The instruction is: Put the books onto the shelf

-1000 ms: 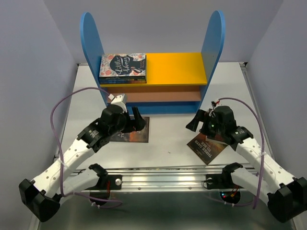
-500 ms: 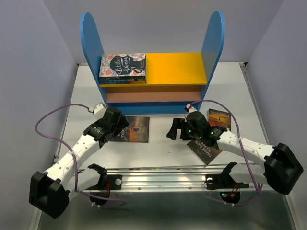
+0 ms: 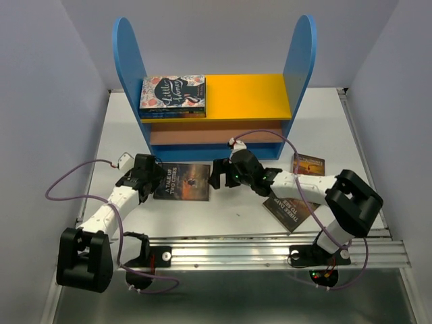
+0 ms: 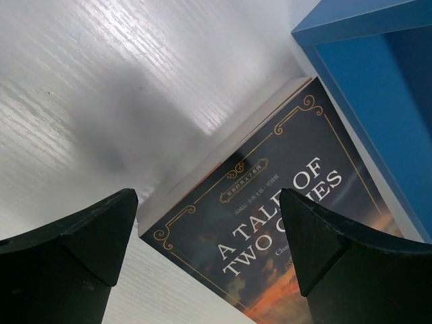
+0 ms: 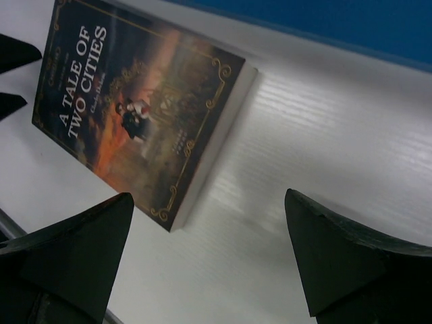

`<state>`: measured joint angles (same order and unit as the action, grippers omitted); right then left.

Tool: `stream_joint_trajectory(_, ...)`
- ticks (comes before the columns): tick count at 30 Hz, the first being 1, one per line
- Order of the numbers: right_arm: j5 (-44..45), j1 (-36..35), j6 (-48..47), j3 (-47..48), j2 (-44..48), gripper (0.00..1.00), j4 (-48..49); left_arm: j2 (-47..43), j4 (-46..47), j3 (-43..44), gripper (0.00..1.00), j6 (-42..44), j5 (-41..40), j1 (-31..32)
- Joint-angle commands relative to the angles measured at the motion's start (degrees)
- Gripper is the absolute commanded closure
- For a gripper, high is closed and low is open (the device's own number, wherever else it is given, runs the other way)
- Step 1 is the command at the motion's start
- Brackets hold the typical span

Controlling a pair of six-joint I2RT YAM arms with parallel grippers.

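The shelf stands at the back, and a stack of books lies on the left of its yellow board. "A Tale of Two Cities" lies flat on the table in front of the shelf. My left gripper is open at its left edge, the cover's corner showing between the jaws. My right gripper is open just right of that book, over bare table. Another book lies at the front right under the right arm. A smaller one lies beside the shelf's right panel.
The shelf's blue base runs close behind both grippers. A metal rail crosses the table's near edge. Purple cables loop from both wrists. The left gripper's black fingertips show at the edge of the right wrist view.
The left gripper has drawn back leftward, uncovering "A Tale of Two Cities". The right gripper has swung left from the front-right book to that book's right edge. Both stayed open.
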<state>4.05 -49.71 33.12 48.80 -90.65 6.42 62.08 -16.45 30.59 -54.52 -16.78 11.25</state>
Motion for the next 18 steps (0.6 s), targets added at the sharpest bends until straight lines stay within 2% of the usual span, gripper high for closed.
stream_joint_trajectory(1, 4.9, -0.5, -3.9, 5.0, -4.3, 0.0, 7.2, 0.8, 3.4, -0.7, 0.01, 0.5, 0.6, -1.2)
stream_joint_trajectory(5, 5.2, -0.5, -4.3, 9.1, -10.8, 0.0, 7.8, 0.8, 3.9, -1.1, 0.01, 0.9, 1.2, -1.3)
stream_joint_trajectory(15, 3.6, -0.5, -2.1, 16.3, -18.4, 0.0, 9.1, 4.5, 6.2, -2.3, 0.01, 0.9, 2.3, -1.5)
stream_joint_trajectory(18, 0.6, -0.5, -1.3, 16.7, -19.8, 0.0, 10.5, 6.0, 7.1, -1.8, 0.01, 1.6, 2.7, -1.5)
